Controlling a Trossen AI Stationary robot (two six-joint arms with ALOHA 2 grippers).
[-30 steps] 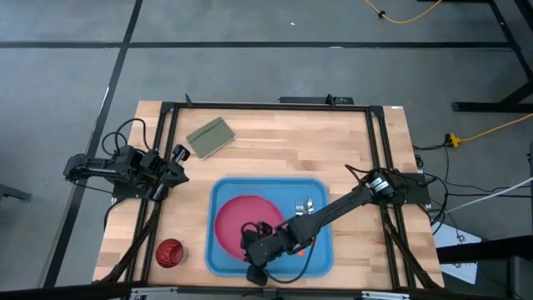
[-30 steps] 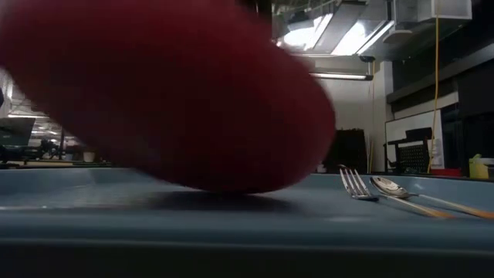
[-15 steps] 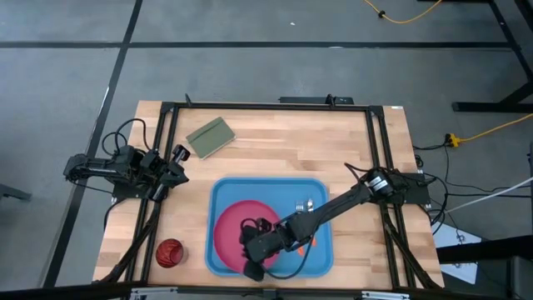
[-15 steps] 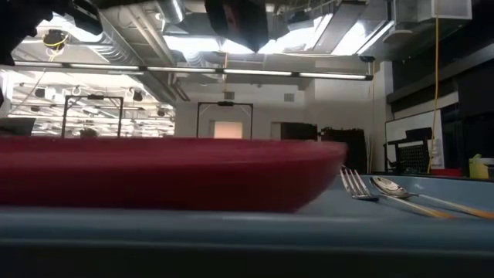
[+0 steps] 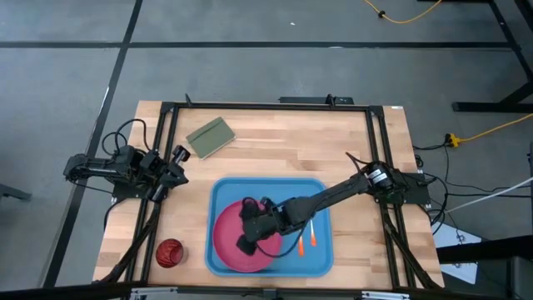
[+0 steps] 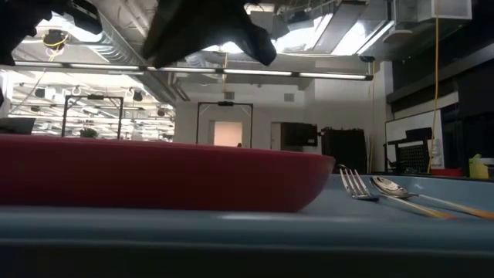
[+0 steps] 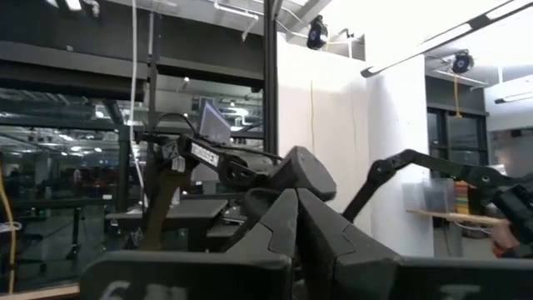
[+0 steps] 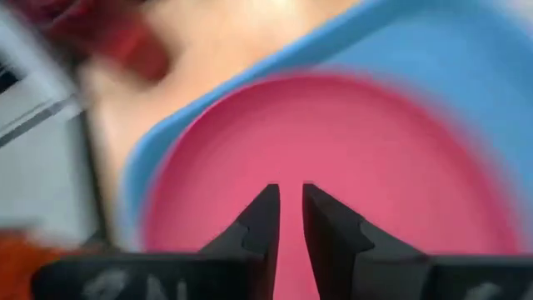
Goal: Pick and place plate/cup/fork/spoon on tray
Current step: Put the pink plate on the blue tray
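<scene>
Plate [image 5: 237, 242] flat inside blue tray [image 5: 321, 260], toward its left half. Right gripper [image 5: 246, 236] above plate centre, jaws narrow, nothing between them. Fork [image 5: 301, 242] and spoon [image 6: 395, 188] side by side in tray, right of plate. Cup [image 5: 169, 252] on counter [image 5: 291, 142], off tray's left edge. Left gripper [image 5: 173, 164] parked at counter's left side, jaws together. Olive-green notebook [image 5: 210, 137] near counter's far left.

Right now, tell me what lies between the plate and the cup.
In the high view, only the tray's blue rim and bare table lie between the plate and the cup.
</scene>
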